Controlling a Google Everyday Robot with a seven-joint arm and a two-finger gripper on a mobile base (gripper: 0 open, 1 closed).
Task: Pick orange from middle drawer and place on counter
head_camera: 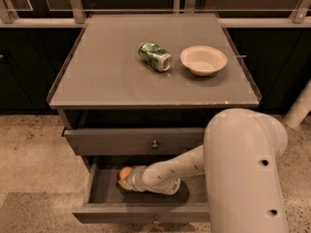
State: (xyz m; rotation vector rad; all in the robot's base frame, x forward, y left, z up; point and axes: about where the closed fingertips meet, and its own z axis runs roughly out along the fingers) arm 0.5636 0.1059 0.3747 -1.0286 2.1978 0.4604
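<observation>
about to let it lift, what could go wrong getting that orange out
The gripper is at the orange in the middle drawer, close below the upper drawer front; lifting straight up could knock it loose. On the counter the can lies on its side; a bump might roll it.

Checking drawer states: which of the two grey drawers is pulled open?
The middle drawer, the lower one: its tray floor shows, with the orange and the gripper inside. The upper drawer shows only its front.

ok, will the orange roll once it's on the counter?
Likely: the orange is a smooth ball and the counter looks flat, rimmed only at the sides. Probably light, being small; the gripper is at it in the middle drawer.
</observation>
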